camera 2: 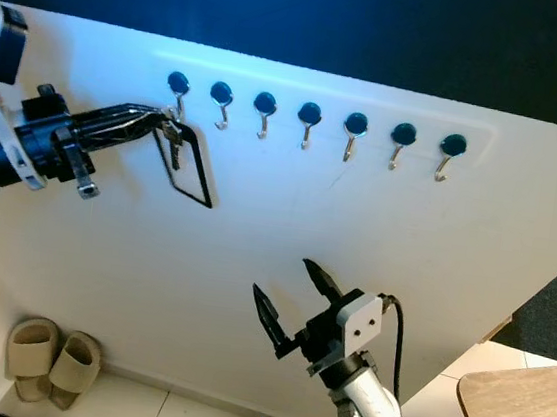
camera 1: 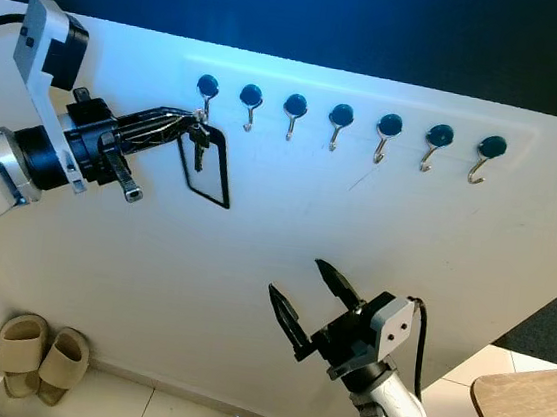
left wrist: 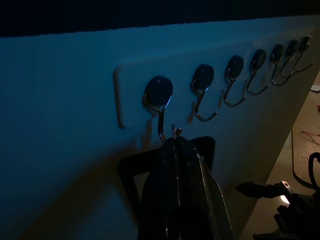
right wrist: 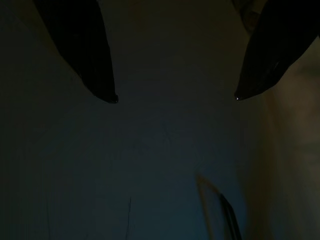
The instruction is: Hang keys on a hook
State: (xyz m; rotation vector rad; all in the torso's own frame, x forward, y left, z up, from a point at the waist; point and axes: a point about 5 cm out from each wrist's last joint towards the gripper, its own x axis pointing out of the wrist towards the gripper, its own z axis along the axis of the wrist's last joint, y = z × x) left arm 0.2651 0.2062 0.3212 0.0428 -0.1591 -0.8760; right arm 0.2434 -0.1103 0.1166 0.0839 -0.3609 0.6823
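Nearest to us, low in the frame, our right gripper [camera 1: 306, 290] waits with fingers spread, holding nothing. At upper left, our left gripper [camera 1: 189, 124] pinches the keys [camera 1: 198, 144] just beside the first hook [camera 1: 207, 95]; the black strap [camera 1: 208, 170] hangs below. We judge the ring may miss the hook tip and drop if we release early.

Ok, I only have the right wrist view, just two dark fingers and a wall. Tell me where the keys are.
Observer: The left gripper holds the keys at the leftmost hook of the rack.
Operator: Say whether they are on it.
Observer: Cannot tell; in the left wrist view the fingers end just under that hook's curve.
Operator: Report my gripper.
Observer: The right gripper is open, low against the wall, well below the hooks.
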